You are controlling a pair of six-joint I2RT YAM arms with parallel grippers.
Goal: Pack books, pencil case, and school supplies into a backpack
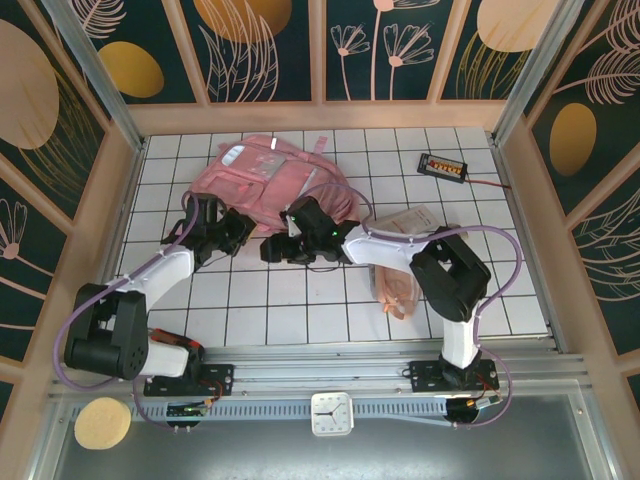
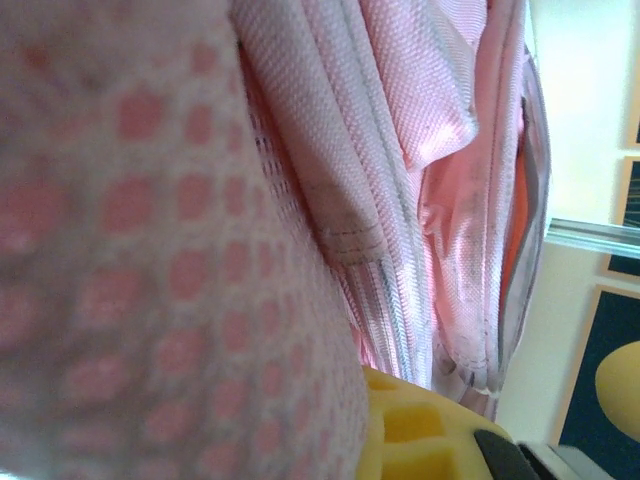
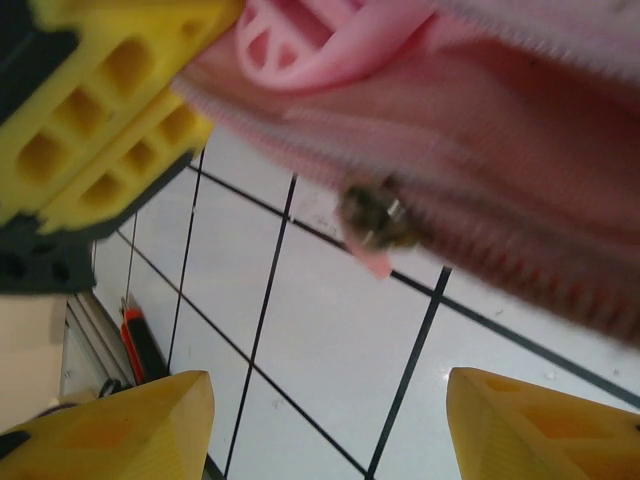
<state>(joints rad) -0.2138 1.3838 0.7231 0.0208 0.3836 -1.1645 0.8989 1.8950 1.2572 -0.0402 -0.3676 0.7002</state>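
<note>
Two right end effector (image 3: 330, 430) fingertips (image 3: 130, 425) frame the backpack's (image 3: 500, 110) zipper pull (image 3: 376, 224).

Pink backpack (image 1: 262, 178) flat, far centre; pale-pink pencil case (image 1: 396, 290) near right; school supplies packet (image 1: 415, 218) beyond it.

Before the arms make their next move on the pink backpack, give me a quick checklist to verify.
1. Left gripper shut on the backpack edge: ok.
2. Right gripper open and empty: ok.
3. Zipper pull free, just ahead of the right gripper: ok.
4. Backpack opening wide enough: cannot tell.
5. Pencil case found, on the table beside the right arm: ok.
6. School supplies packet packed: not ok, lies on the table.
</note>
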